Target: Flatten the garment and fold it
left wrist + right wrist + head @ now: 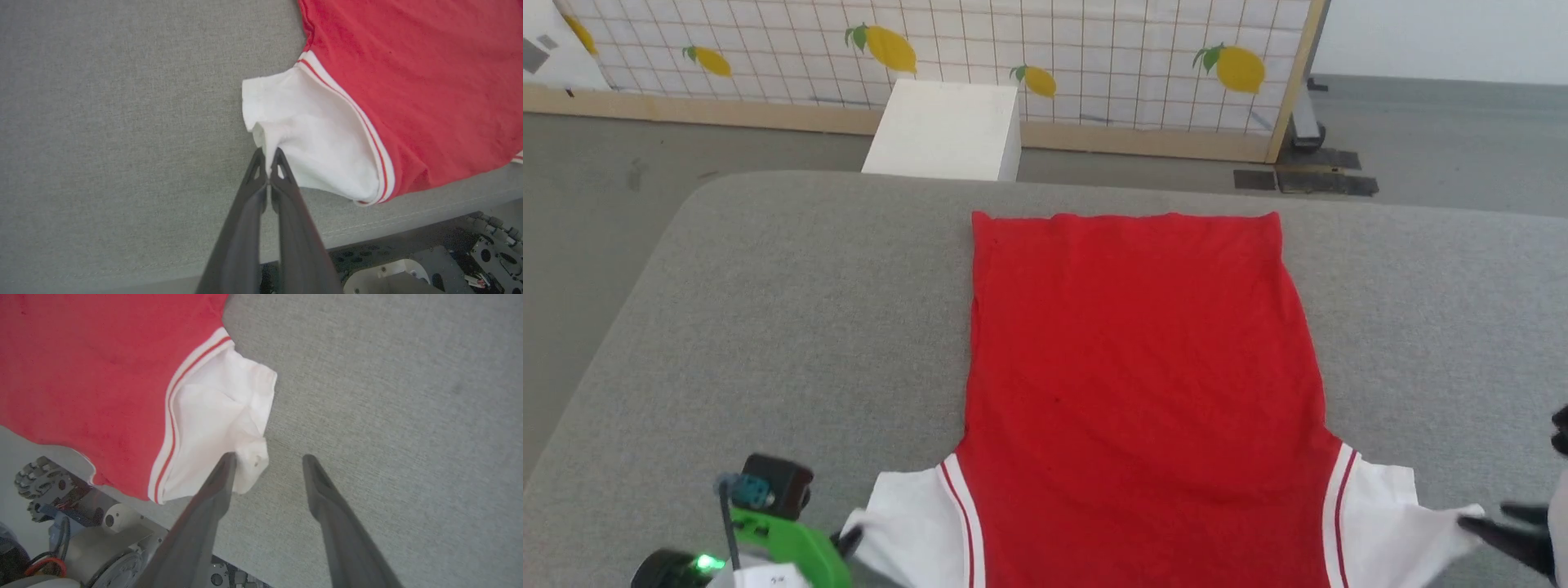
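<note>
1. The left claw is pinching the puckered corner of a white sleeve, its 2 slim dark fingers pressed together on the cloth.
2. The right claw is standing spread, 1 finger just beside the crumpled tip of the other white sleeve.
3. The jersey is lying flat, plain red side up, with striped trim edging both sleeves and its hem farthest from the robot.
4. A gray woven pad with a rounded corner is bearing it. A white box is standing beyond, before a lemon-print screen.
</note>
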### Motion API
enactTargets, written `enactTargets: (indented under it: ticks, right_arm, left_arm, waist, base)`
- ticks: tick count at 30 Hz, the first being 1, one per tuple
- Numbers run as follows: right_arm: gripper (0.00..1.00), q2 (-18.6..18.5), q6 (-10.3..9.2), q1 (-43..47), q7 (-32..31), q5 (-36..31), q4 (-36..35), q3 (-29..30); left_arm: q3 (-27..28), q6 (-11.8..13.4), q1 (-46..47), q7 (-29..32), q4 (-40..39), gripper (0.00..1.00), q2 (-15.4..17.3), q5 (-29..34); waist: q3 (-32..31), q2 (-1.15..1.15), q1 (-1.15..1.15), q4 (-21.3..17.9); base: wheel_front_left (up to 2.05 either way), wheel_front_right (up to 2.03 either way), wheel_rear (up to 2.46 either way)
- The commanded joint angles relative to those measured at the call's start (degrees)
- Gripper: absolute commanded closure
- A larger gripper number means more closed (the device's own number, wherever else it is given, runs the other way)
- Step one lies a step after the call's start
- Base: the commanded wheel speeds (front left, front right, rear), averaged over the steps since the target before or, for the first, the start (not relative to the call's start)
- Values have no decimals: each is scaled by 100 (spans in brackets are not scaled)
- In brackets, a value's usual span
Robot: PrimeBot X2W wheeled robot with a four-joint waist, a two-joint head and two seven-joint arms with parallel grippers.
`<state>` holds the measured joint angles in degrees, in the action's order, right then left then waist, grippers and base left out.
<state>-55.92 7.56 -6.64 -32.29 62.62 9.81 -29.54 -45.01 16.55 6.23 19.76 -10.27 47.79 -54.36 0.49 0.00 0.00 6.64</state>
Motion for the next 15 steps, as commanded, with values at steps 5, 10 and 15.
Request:
enactTargets:
  ticks: [5,10,15]
  right_arm:
    - [0,476,-8,-551,76,-562,-126,765]
    - [0,1037,-8,-1182,-65,-1220,-68,1315]
    - [0,1454,-8,-1965,-529,-1798,147,1537]
  left_arm:
    - [147,169,477,-361,-155,100,-453,320]
    - [186,274,863,-826,-121,100,-853,717]
    - [-60,189,1146,-948,-40,100,-1008,1153]
  waist:
    - [449,0,0,227]
    - [862,0,0,457]
    - [1288,0,0,616]
  base:
    - [0,0,0]
    - [0,0,0]
    - [0,0,0]
